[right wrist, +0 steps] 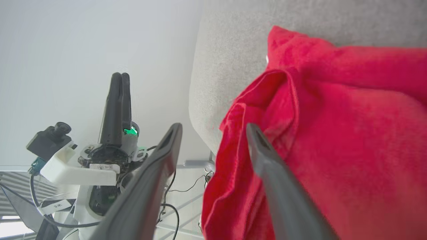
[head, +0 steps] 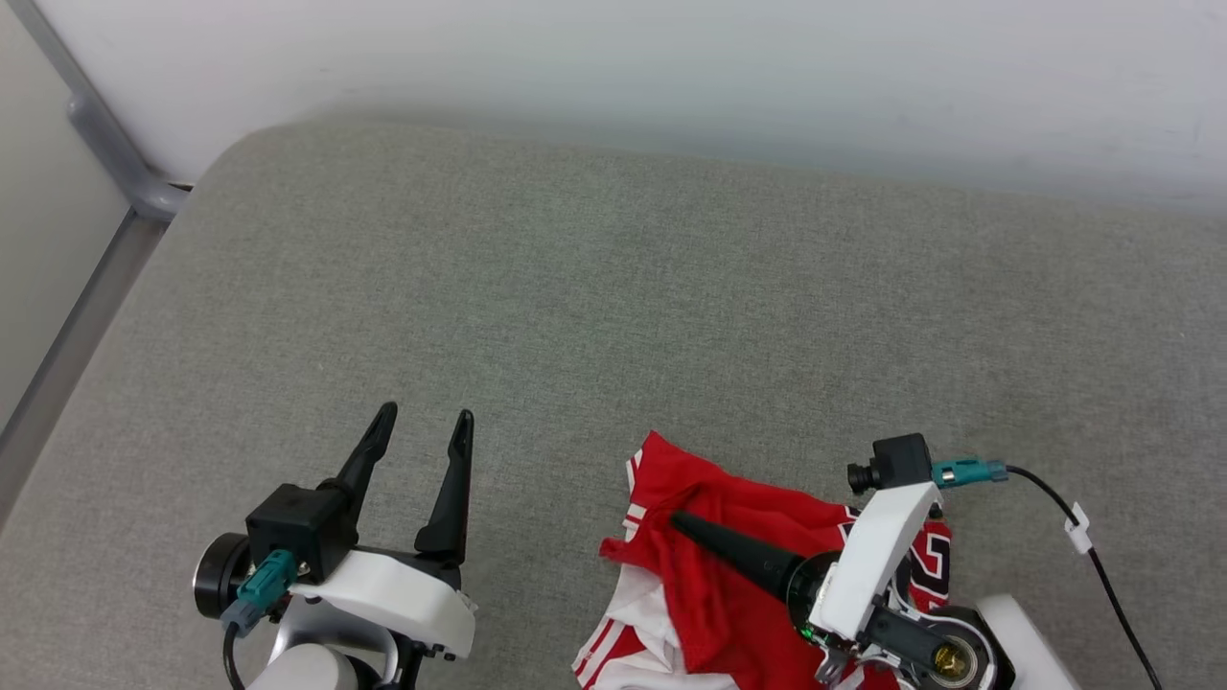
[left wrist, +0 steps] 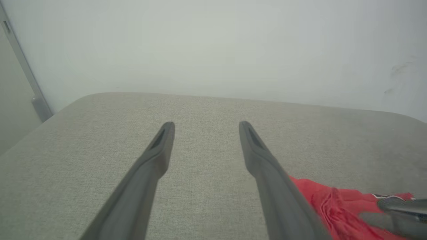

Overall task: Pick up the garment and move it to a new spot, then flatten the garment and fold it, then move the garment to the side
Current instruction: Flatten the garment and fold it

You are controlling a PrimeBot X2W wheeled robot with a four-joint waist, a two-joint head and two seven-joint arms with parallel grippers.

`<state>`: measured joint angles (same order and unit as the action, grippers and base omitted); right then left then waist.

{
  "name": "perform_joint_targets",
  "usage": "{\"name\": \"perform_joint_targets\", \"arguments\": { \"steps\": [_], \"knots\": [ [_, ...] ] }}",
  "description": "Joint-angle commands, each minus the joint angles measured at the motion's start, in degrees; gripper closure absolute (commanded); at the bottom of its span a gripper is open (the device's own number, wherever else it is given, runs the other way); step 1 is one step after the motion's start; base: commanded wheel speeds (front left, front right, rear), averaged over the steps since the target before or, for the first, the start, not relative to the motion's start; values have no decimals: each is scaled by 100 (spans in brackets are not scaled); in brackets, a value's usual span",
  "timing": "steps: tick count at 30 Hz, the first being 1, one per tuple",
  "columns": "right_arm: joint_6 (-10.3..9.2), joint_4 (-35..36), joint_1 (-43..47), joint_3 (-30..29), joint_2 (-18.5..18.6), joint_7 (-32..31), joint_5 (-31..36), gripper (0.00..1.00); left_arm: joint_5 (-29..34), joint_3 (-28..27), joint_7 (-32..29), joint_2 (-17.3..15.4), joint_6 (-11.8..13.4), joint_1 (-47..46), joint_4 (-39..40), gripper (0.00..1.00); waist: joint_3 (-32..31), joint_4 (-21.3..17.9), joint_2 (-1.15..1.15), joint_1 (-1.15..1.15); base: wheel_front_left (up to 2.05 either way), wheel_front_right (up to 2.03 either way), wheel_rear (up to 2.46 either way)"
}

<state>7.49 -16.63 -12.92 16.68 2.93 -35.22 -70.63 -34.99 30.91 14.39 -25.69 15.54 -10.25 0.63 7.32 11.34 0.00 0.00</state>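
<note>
A: Head view first. Where is the shirt (head: 709, 604), and which way does it run?

B: It lies bunched at the bottom, right of centre, on the grey cushion (head: 613, 287). The heap spreads sideways along the bottom edge, which cuts it off, so I cannot tell its true long axis. One red corner points up the view, away from the robot. White striped trim shows at its left, black-and-white print at its right.

A: And the right gripper (head: 682, 525)?

B: One dark finger lies across the red cloth, pointing up and to the left. Its spread cannot be read here. The left gripper (head: 427, 414) stands wide apart over bare cushion, well clear of the shirt, holding nothing.

A: Left wrist view?

B: The left gripper (left wrist: 206, 125) has its fingers spread with only cushion between them. The shirt (left wrist: 333, 206) is a red patch at the lower right, behind one finger.

A: Right wrist view?

B: The right gripper (right wrist: 214, 126) is released, fingers well apart. One finger crosses the shirt (right wrist: 333, 116); the other sits off its edge. A red fold lies in the gap, unclamped. Whether a finger touches cloth, I cannot tell. The left gripper (right wrist: 120, 76) appears edge-on beyond.
</note>
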Motion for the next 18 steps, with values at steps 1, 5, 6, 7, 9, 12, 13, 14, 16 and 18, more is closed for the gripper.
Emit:
{"name": "perform_joint_targets", "arguments": {
  "steps": [1,5,6,7,9,12,13,14,16,18],
  "knots": [
    [-1,163,-54,39,30,112,85,0,25,-13,46,24,-30,-25,-13,0,-78,-63,0,0,0,0,0],
    [-2,598,32,150,291,638,746,0,35,4,42,29,4,45,-22,0,-223,-184,0,0,0,0,0],
    [-2,662,64,116,368,868,1022,0,40,8,44,28,3,57,-22,0,-255,-218,0,0,0,0,0],
    [-2,708,86,62,438,1112,1326,0,44,7,45,26,14,66,-23,0,-286,-253,0,0,0,0,0],
    [-2,746,159,-90,535,1530,1944,0,41,-7,44,14,33,100,-29,0,-339,-336,0,0,0,0,0],
    [-2,774,297,-549,627,2018,2902,0,47,-32,50,-5,61,155,-38,0,-406,-454,0,0,0,0,0],
    [-2,774,297,-549,627,2018,2902,0,47,-32,50,-5,61,155,-38,0,-406,-454,0,0,0,0,0],
    [-2,798,358,-736,621,2126,3220,0,52,-44,49,-15,67,161,-41,0,-425,-497,0,0,0,0,0],
    [-2,893,495,-1170,554,2307,3792,0,48,-70,53,-23,102,185,-41,0,-463,-581,0,0,0,0,0],
    [-2,1068,648,-1600,479,2435,4321,0,63,-100,56,-36,120,217,-45,0,-492,-656,0,0,0,0,0]
  ]
}}
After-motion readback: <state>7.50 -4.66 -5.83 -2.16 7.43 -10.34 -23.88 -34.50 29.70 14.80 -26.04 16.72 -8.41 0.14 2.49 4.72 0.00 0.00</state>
